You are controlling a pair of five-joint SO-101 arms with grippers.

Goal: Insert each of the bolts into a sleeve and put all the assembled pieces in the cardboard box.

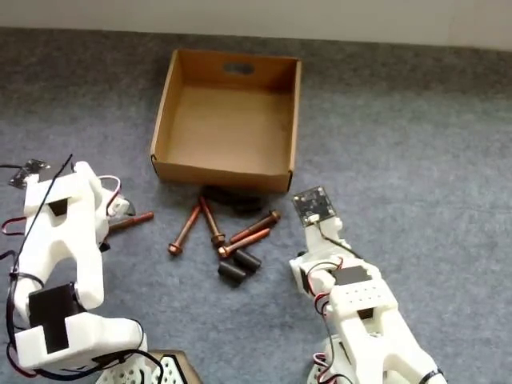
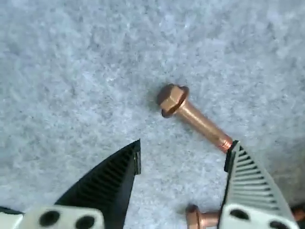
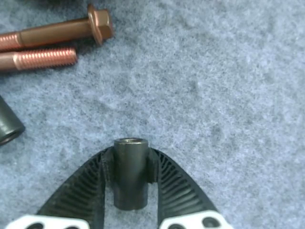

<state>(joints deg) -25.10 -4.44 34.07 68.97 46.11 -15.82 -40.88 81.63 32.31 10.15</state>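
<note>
The task looks barely begun: the right gripper (image 3: 131,155) clamps one sleeve (image 3: 130,181) between its fingers, a bolt (image 2: 190,117) lies just ahead of the left gripper's (image 2: 185,145) spread fingers, and nothing assembled sits in the cardboard box (image 1: 164,120).

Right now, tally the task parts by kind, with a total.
Bolts: 5 in the high view
Sleeves: 3, two loose, one in the right end effector
Cardboard box: 1
Total: 9; dark shapes by the box front unclear, not counted

Grey, felt-like carpet covers the whole worktop (image 1: 416,144). A pale strip (image 1: 256,14) runs along the worktop's far edge, and a tan flat piece (image 1: 178,364) sits at its near edge.
</note>
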